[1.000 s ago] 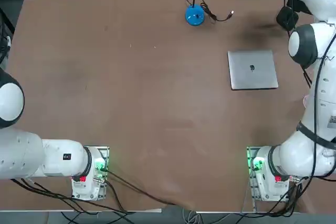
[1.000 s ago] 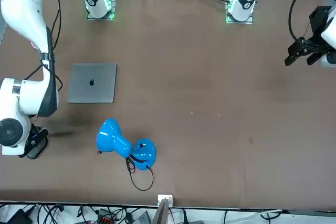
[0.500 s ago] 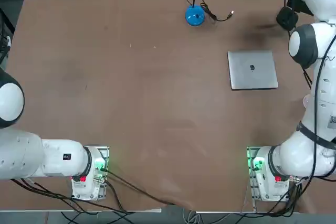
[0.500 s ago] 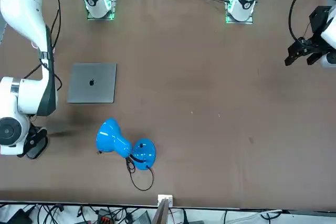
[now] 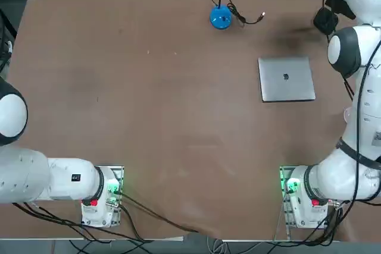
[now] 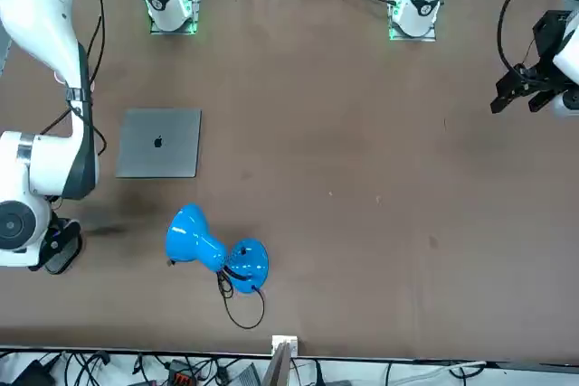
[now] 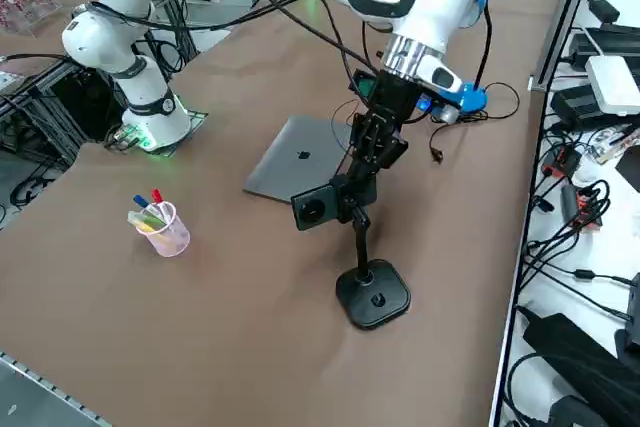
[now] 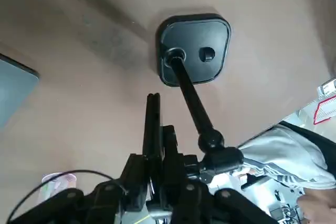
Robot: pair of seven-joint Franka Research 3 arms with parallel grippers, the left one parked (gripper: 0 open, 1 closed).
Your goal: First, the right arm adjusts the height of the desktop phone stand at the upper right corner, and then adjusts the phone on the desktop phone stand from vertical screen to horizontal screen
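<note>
The desktop phone stand's black rounded-square base (image 7: 373,296) sits near the table's right edge, and its thin pole (image 7: 358,239) slants up from it. The phone (image 7: 316,207), a small black slab, sits atop the pole. My right gripper (image 7: 362,177) comes down from above and is shut on the phone's upper part. In the wrist view the phone (image 8: 153,124) shows edge-on between my right gripper's (image 8: 160,153) fingers, with the base (image 8: 195,49) and the pole (image 8: 192,99) beyond. From overhead the arm (image 5: 351,46) hides most of the stand.
A closed silver laptop (image 5: 286,79) lies just inward of the stand. A blue lamp (image 6: 195,236) with a black cable (image 5: 245,17) stands further along the far edge. A plastic cup of pens (image 7: 161,227) is near the right arm's base. Cables and boxes (image 7: 585,97) crowd beyond the table edge.
The right arm's wrist has shifted very slightly over the stand. Nothing else on the table has moved.
</note>
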